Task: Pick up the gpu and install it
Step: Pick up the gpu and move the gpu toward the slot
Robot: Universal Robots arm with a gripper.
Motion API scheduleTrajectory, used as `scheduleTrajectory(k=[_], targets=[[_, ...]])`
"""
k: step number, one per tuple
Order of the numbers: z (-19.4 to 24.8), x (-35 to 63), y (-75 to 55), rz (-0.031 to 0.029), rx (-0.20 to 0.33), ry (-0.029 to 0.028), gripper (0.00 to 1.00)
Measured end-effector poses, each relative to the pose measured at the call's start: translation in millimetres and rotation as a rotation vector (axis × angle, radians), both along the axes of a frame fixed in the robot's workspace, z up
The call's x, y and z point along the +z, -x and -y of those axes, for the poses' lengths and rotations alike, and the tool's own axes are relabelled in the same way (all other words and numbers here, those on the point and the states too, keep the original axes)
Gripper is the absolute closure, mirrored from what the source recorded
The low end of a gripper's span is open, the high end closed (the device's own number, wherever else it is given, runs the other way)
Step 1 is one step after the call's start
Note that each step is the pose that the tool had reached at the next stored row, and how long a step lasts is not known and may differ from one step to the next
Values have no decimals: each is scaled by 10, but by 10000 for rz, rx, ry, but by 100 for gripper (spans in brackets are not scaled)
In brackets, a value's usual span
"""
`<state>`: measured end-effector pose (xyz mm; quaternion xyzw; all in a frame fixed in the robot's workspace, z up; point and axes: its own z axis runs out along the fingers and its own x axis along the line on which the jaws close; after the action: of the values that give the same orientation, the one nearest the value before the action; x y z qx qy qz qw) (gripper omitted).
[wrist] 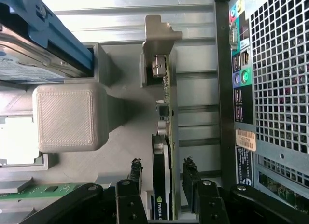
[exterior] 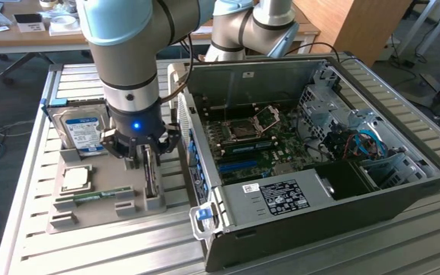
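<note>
Your gpu (exterior: 152, 172) (wrist: 168, 122) stands on its long edge in a slot at the right end of the grey tray (exterior: 90, 220), on the side nearest the computer case (exterior: 319, 212). In the wrist view its metal bracket points away from the gripper.

Your gripper (exterior: 140, 154) (wrist: 162, 162) is directly over the card with its fingers (wrist: 136, 173) apart. One finger sits on each side of the card, and a gap shows on both sides, so nothing is clamped.

The same tray holds three other parts:
- A blue-labelled hard drive (exterior: 82, 133) is propped upright at the far left.
- A square processor (exterior: 76, 179) lies flat nearer you.
- A green RAM stick (exterior: 98, 198) lies in a slot near the front edge.

On the exterior view's right, the case lies on its side with the panel off. Inside it you can see the motherboard (exterior: 258, 146) with blue slots along its near edge. The tray and the case both rest on the slatted metal table (exterior: 90, 252).
</note>
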<state>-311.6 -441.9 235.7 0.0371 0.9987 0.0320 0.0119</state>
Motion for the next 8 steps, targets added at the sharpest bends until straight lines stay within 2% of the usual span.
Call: scheduleTrajectory(k=[8], targets=[[-5,-25,1,-2,-1,-8,53]])
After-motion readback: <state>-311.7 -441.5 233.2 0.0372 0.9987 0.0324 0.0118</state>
